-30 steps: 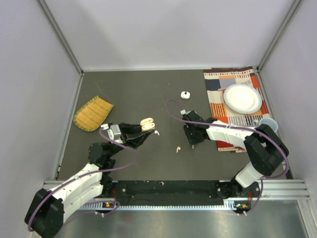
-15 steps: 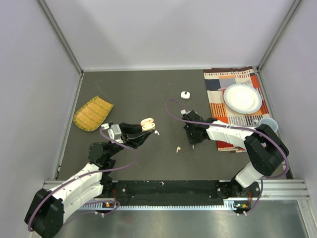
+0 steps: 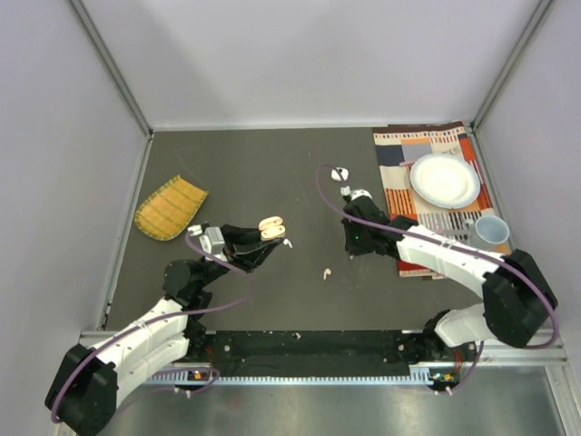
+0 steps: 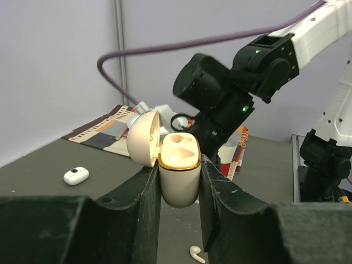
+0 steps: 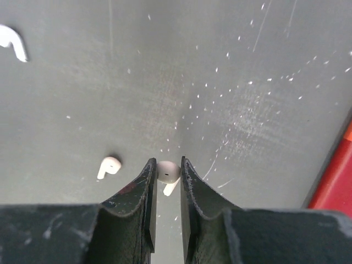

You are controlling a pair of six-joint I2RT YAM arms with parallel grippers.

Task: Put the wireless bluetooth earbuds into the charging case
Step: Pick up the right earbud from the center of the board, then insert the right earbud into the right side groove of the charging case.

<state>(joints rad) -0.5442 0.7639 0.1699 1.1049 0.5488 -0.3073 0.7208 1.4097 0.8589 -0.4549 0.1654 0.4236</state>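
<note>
My left gripper point(image 3: 263, 238) point(image 4: 180, 166) is shut on the peach charging case point(image 3: 270, 224) point(image 4: 179, 168). It holds the case upright above the table, lid point(image 4: 143, 137) swung open and both wells empty. My right gripper point(image 3: 350, 245) point(image 5: 169, 169) is shut on a pale earbud point(image 5: 168, 171), pinched by its head with the stem hanging free above the table. A peach earbud point(image 3: 326, 272) point(image 5: 109, 166) lies on the table just left of it. A white earbud point(image 3: 289, 242) point(image 4: 196, 254) lies under the held case.
A small closed white case point(image 3: 340, 173) point(image 4: 76, 175) lies at the back middle. A striped cloth point(image 3: 408, 150) with a white plate point(image 3: 444, 179) and a grey cup point(image 3: 491, 232) fills the right side. A yellow woven mat point(image 3: 169, 207) lies at the left.
My right gripper has closed on the earbud and lifted it off the table as the arm swung back, uncovering the cup. The left arm and case have not moved.
</note>
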